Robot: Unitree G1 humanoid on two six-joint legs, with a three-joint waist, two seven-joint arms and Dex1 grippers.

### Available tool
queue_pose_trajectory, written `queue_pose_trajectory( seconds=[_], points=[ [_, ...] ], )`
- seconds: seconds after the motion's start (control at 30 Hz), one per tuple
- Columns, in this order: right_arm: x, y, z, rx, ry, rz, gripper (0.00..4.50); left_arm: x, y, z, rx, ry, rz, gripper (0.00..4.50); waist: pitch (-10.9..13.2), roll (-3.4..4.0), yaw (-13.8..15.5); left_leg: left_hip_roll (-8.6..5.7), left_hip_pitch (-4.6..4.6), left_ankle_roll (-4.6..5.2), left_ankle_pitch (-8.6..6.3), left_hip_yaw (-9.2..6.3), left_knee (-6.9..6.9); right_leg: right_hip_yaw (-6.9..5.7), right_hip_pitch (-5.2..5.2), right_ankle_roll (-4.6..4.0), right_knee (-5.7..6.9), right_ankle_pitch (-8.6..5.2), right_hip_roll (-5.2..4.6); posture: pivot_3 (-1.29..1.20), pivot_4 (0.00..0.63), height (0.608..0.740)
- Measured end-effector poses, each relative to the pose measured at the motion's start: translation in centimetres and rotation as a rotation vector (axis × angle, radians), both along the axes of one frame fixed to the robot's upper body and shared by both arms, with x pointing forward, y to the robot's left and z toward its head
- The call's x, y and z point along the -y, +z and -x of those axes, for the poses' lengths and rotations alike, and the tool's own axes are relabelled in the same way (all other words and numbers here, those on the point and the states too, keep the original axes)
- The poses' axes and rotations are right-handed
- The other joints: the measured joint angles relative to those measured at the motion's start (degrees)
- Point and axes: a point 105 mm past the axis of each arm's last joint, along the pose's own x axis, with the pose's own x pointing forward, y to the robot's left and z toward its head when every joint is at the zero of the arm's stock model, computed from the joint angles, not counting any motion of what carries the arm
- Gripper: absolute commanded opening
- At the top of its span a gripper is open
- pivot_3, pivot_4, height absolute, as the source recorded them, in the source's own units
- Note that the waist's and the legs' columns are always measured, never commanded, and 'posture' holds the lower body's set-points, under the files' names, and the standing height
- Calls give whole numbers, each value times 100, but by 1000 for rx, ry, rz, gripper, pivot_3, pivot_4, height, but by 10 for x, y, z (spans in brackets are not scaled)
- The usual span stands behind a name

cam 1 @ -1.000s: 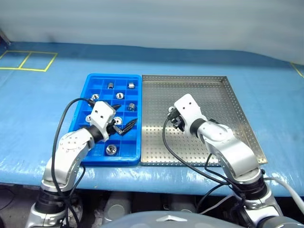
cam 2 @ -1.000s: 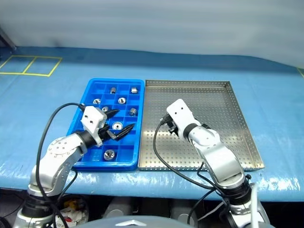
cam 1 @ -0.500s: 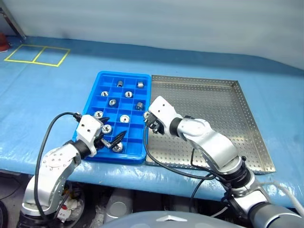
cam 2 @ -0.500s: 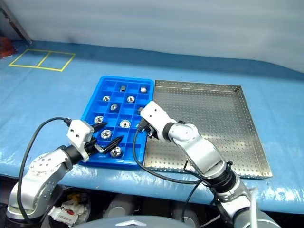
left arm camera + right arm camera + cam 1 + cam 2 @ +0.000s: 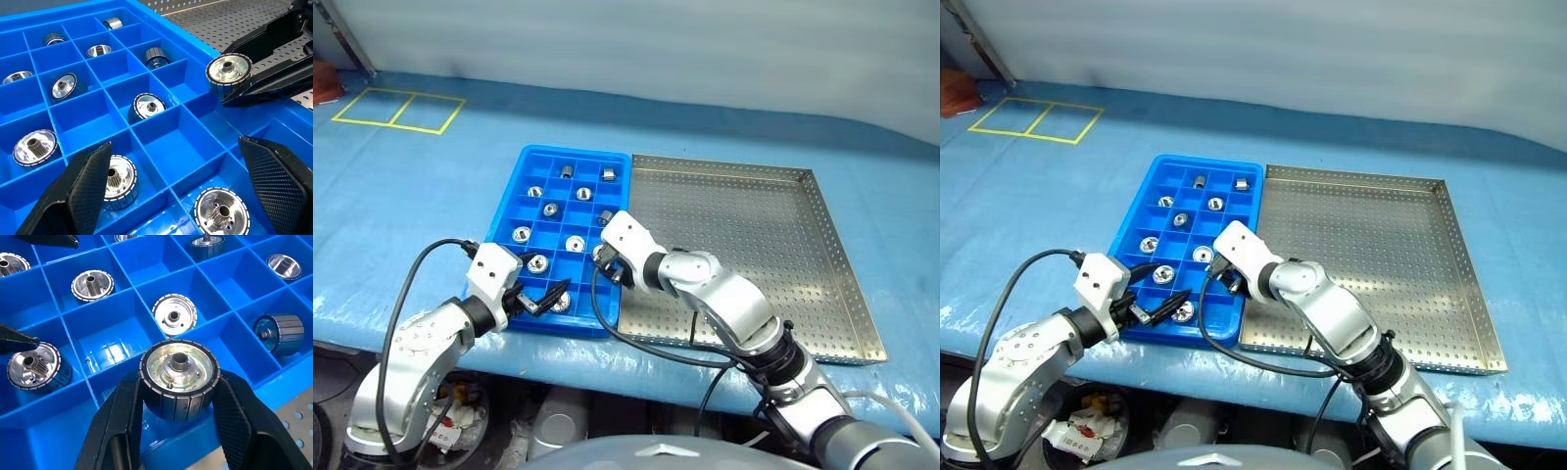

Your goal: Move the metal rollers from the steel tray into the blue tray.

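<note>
The blue tray [image 5: 626,186] lies left of the steel tray [image 5: 754,235], whose perforated base shows bare. Several metal rollers [image 5: 149,105] sit in the blue tray's compartments, one to each. My right gripper [image 5: 178,384] is shut on one metal roller [image 5: 178,363] and holds it just above the compartments by the tray's near right edge; it also shows in the left eye view as right gripper [image 5: 604,262]. My left gripper [image 5: 178,181] is open with nothing between its fingers, low over the tray's near left corner, seen as left gripper [image 5: 544,294].
Both trays rest on a blue-covered table whose front edge runs just below them. A yellow taped rectangle [image 5: 396,108] marks the far left of the cover. Black cables [image 5: 411,294] loop off both forearms.
My right gripper has carried the roller leftward from over the steel tray to over the blue tray. My left gripper has drawn back toward the tray's near left corner. The camera has also shifted.
</note>
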Motion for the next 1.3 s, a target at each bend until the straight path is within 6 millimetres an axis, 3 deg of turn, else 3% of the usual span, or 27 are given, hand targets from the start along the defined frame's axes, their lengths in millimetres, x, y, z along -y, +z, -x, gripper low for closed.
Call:
queue_pose_trajectory(
  seconds=[0.1, 0.33, 0.4, 0.6, 0.8, 1.1, 1.3],
  points=[
    [-3, -1, -1, -6, 4, -15, 1686, 0, 0, 0, -1, -3, 1, 4500, 0, 0, -1, 0, 1, -1, 0, 0, -1, 0, 0, -1, -1, -1, 0, 379, 150, 740],
    [-10, -6, 6, -52, 34, -45, 3996, 1, 0, 0, 0, -10, -3, 4500, 0, 0, 7, -1, 0, -1, 0, -3, -5, -1, 1, -2, -3, -2, -1, 356, 150, 740],
    [-11, -6, 8, -56, 38, -54, 4447, 1, 2, -1, 7, -14, -9, 4500, 0, 0, 12, -2, 0, -1, 0, -4, -5, -2, 1, -3, -4, -3, -3, 339, 150, 740],
    [9, 2, 17, -20, 25, -75, 4447, 9, 9, -7, 31, -60, -7, 4500, 1, 1, -7, -11, -3, -1, -1, -1, -4, -7, 1, -1, -11, -2, -19, 282, 150, 740],
    [49, 15, 21, 78, -75, -124, 4447, 19, 9, -21, 33, -113, -3, 4500, 3, 1, -141, -10, -7, -1, -1, -2, -10, -11, -4, -6, -8, -6, -16, 194, 150, 740],
    [112, 8, 28, 120, -309, -114, 4447, 46, 18, -49, 96, -230, 0, 4500, 4, -2, -463, -10, -6, 0, 0, 1, -4, -3, 0, -4, -8, -4, -10, 70, 150, 740],
    [128, 10, 36, 154, -382, -111, 4447, 59, 18, -59, 109, -279, 17, 4500, 4, -3, -699, -9, -3, 0, 0, 3, -4, 8, 0, -1, -4, -2, 5, 42, 150, 740]
  ],
)
